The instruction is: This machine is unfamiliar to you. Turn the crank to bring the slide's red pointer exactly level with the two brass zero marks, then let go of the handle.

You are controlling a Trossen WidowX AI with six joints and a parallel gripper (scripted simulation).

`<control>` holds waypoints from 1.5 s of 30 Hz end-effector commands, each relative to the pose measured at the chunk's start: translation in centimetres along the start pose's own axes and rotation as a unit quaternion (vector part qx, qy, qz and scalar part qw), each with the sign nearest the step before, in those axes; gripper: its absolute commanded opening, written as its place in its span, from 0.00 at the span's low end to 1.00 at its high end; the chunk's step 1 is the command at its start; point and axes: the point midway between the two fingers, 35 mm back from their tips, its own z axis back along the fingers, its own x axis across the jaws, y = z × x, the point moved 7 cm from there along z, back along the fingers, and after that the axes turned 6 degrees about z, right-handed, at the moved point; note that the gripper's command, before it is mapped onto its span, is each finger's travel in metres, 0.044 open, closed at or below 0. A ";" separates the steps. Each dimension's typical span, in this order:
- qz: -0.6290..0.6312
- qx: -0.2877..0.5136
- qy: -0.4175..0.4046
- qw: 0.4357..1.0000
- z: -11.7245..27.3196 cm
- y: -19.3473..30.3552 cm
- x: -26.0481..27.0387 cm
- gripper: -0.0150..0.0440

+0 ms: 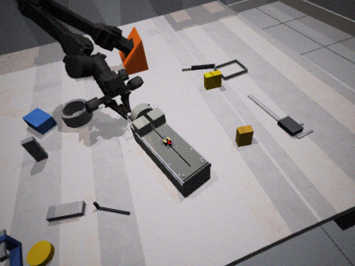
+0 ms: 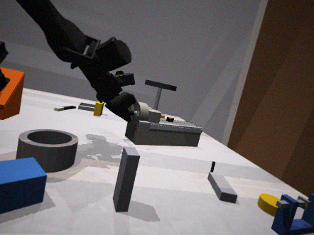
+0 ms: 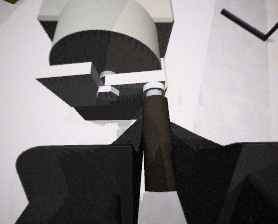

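Observation:
The grey machine (image 1: 177, 160) (image 2: 170, 135) (image 3: 107, 25) has a pale drum (image 1: 140, 111) (image 2: 143, 111) at its crank end. A pale crank arm (image 3: 135, 77) carries a dark brown handle (image 3: 157, 145). My gripper (image 1: 128, 116) (image 3: 150, 124) is shut on the handle, with a dark finger at each side of it in the wrist view. On the machine's top, the red pointer (image 1: 169, 142) shows close beside the yellow brass marks, slightly toward the end away from the crank. Its exact offset is too small to tell. The wrist view does not show the pointer.
A grey ring (image 1: 76, 113) (image 2: 47, 150) and a blue block (image 1: 39, 120) (image 2: 21, 184) are left of the machine in the top view. An orange wedge (image 1: 138, 55) stands behind. Two yellowish blocks (image 1: 212, 80) (image 1: 244, 136) are to the right.

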 end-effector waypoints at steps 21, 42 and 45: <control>0.002 -0.001 0.000 1.000 1.6 -1.6 1.0 0.25; 0.002 -0.001 -0.001 1.000 2.1 -2.3 2.7 0.25; 0.002 -0.001 -0.001 1.000 2.0 -2.2 2.9 0.25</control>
